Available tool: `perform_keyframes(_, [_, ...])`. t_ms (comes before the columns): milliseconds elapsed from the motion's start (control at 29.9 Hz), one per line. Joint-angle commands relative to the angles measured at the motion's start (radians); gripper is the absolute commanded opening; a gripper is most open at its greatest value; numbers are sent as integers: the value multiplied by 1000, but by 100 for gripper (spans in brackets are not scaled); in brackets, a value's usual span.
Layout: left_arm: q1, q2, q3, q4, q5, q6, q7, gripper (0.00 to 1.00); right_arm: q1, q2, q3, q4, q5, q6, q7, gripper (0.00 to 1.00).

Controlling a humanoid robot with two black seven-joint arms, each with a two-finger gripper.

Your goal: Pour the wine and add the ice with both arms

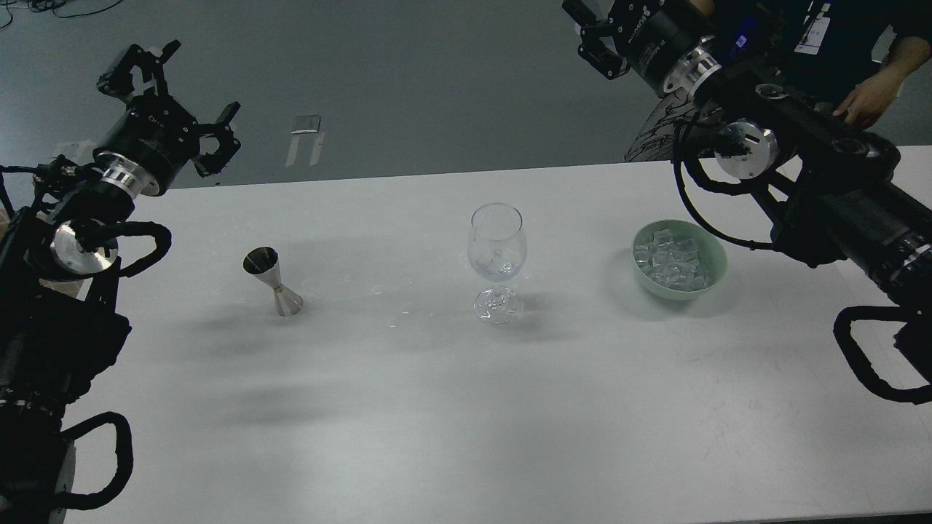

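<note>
A clear wine glass [497, 251] stands upright at the table's middle. A clear ice cube [498, 265] lies low in its bowl; the wine there is too faint to tell apart. A green bowl [712, 251] at the right holds several ice cubes [673, 260]. A steel jigger [274, 280] stands at the left. My left gripper [177, 91] is open and empty, raised above the table's far left edge. My right gripper [591, 35] is raised at the top, far behind the bowl, its fingers apart and empty, partly cut by the frame's edge.
The white table [466, 407] has a few small wet spots [397, 316] between jigger and glass. A person's hand [866, 102] and dark clothes show behind my right arm at the top right. Grey floor lies beyond the far edge.
</note>
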Motion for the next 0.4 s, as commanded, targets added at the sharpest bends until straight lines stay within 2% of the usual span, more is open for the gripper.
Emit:
perform_keyframes(0, [-12,-4,29,23,-1,0,3,98,-23,41,62,-87,38,37,8,100])
perform_keyframes(201, [-49,2,109,44,4,0,3,98,-52,100,116,-145,41,37,8,100])
perform_keyframes(368, [-77,-5,111,78,-1,0,-3,98,-49,114,119,-143,43,37,8,100])
